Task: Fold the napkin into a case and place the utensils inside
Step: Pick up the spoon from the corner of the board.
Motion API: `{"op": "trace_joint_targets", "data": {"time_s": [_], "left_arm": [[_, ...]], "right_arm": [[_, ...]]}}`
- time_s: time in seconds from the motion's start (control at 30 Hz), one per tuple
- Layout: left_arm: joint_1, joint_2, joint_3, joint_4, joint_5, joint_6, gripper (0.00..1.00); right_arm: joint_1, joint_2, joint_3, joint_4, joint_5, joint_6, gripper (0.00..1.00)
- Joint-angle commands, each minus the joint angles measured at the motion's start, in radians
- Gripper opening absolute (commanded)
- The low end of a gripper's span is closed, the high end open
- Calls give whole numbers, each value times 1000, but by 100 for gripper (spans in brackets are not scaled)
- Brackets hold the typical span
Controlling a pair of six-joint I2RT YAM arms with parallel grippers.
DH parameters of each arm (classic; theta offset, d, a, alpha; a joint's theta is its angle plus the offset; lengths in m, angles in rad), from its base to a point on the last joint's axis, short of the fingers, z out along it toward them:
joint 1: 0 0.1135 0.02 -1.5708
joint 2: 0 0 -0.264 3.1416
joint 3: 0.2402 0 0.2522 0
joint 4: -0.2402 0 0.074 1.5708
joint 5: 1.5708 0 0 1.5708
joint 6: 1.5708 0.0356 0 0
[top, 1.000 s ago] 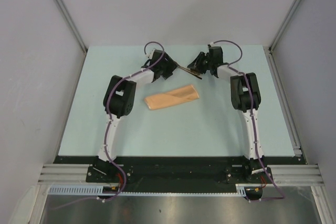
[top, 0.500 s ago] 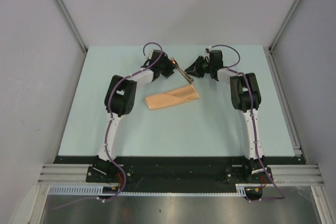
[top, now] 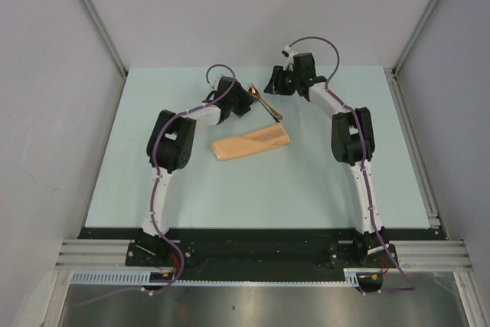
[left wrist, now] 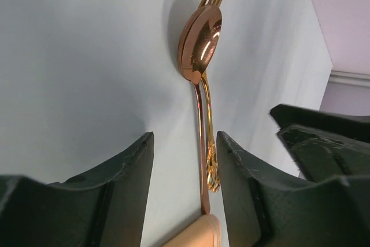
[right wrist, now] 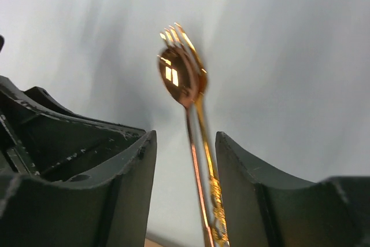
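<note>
The peach napkin point(top: 251, 143) lies folded into a long strip at the table's middle. The utensils point(top: 266, 105), a copper spoon stacked on a gold fork, rest on the table just beyond its far right corner, handle ends at the cloth's edge point(left wrist: 199, 234). My left gripper point(top: 245, 104) is low beside them. In the left wrist view the handles point(left wrist: 202, 143) run between its open jaws point(left wrist: 185, 138), nearer the right finger, with a gap on both sides. My right gripper point(top: 274, 84) hovers farther back, open point(right wrist: 185, 135), looking down on the spoon bowl point(right wrist: 180, 79).
The pale green table point(top: 321, 181) is walled by grey panels on both sides and at the back. An aluminium rail point(top: 417, 135) runs along the right edge. The black base strip point(top: 253, 239) with both arm mounts lines the near edge.
My right gripper has opened, released the utensils and pulled up and back toward the far wall. The utensils now lie on the table by the left gripper, which has narrowed slightly.
</note>
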State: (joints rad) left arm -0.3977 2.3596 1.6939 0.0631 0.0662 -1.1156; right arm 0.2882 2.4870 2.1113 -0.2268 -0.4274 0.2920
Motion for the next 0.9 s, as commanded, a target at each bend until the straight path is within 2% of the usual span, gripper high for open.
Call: {"op": "trace_joint_targets", "data": {"time_s": [0.0, 0.1, 0.27, 0.7, 0.87], "left_arm": [[63, -155, -54, 23, 56, 68, 54], [98, -238, -143, 76, 118, 60, 55], [119, -373, -302, 191, 207, 37, 55], [118, -526, -416, 196, 349, 26, 55], [125, -586, -453, 159, 368, 46, 55]], "right_arm": [[48, 7, 133, -126, 79, -197, 46], [72, 45, 177, -166, 85, -226, 39], [107, 98, 253, -227, 156, -287, 38], [152, 142, 289, -307, 254, -370, 34], [189, 161, 288, -362, 360, -461, 34]]}}
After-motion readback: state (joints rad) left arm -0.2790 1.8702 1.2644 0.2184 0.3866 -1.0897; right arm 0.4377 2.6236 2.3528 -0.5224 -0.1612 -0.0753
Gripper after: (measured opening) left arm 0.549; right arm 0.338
